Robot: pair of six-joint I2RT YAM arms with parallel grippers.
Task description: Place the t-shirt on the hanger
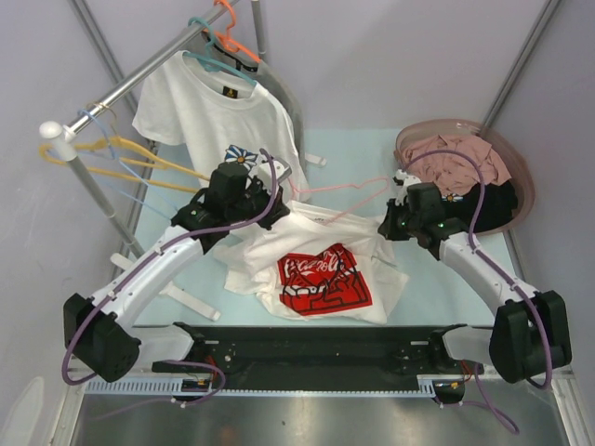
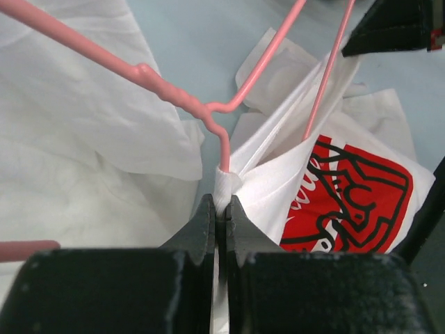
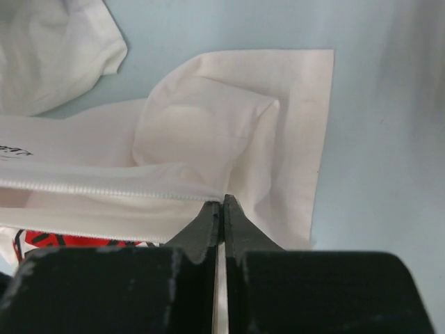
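Two grippers pinch the t-shirt (image 1: 321,279), which lies rumpled on the pale table (image 1: 364,149) between the arms, red print up. Left gripper (image 2: 222,207) — jaws pressed together on a bunched white fold, just where the hanger (image 2: 174,94) wire meets the cloth. Right gripper (image 3: 222,203) clamps a stitched edge of the shirt.

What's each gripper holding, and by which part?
Left gripper: white red-printed t-shirt, bunched fabric by the thin pink hanger. Right gripper: the shirt's stitched edge.
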